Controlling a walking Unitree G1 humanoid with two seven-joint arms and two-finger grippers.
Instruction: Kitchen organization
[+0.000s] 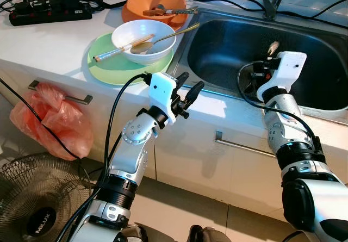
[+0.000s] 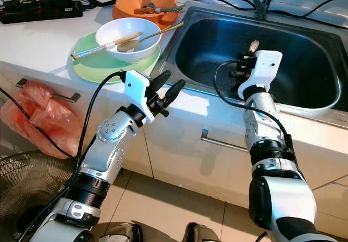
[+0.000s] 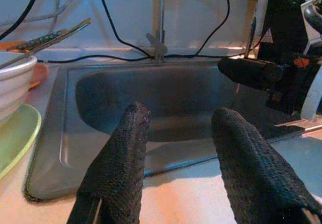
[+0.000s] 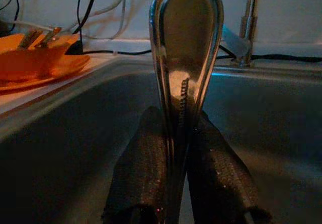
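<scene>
Nearest, a fan [image 1: 32,209] and an orange bag [image 1: 51,119] on a drawer handle, both cut off at the frame's edge. Left end effector [image 1: 187,92] hovers at the tabletop [image 1: 49,46] front edge beside the sink [image 1: 217,30], fingers [image 3: 123,153] spread, holding nothing. Right end effector [image 4: 176,148] is over the basin, fingers pressed together on a metal utensil [image 4: 183,58]; its working end is hidden, so spoon or fork is unclear. Further back, a white bowl [image 1: 130,32] holding chopsticks [image 1: 122,47] and a spoon [image 1: 163,38] sits on a green plate [image 1: 103,65]. Behind, an orange bowl [image 1: 138,2] with more cutlery, hard to identify.
</scene>
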